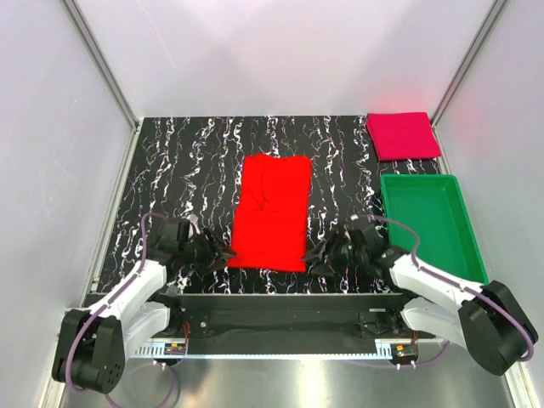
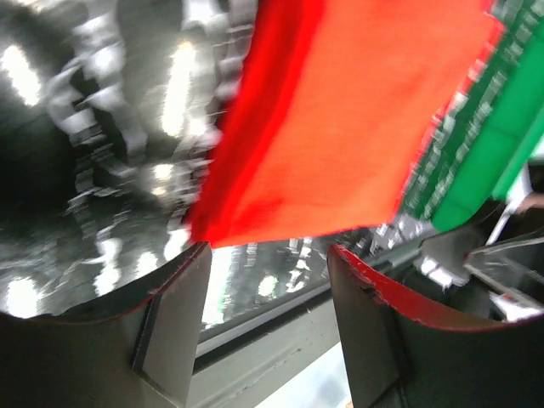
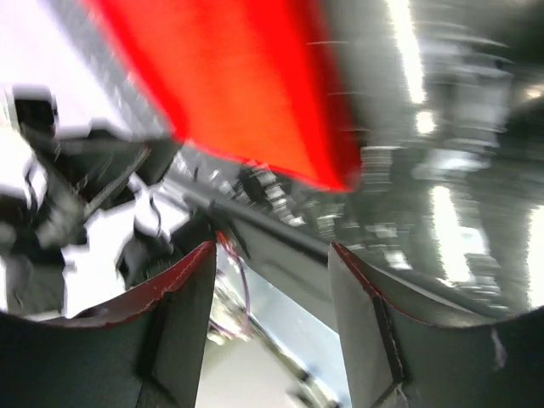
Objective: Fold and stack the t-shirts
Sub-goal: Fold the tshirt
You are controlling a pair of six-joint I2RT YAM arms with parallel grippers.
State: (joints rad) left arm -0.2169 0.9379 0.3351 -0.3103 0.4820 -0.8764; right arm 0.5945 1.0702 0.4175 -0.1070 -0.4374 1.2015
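A bright red shirt [image 1: 272,212] is laid flat in the middle of the bench [image 1: 187,170], folded into a long strip that runs from far to near. The left fingers [image 1: 219,255] are held just beside its near left corner and the right fingers [image 1: 319,253] just beside its near right corner — both pairs are spread, with nothing caught between them. A darker crimson shirt [image 1: 402,134] is seen folded at the far right corner, just behind a green tray [image 1: 429,223].
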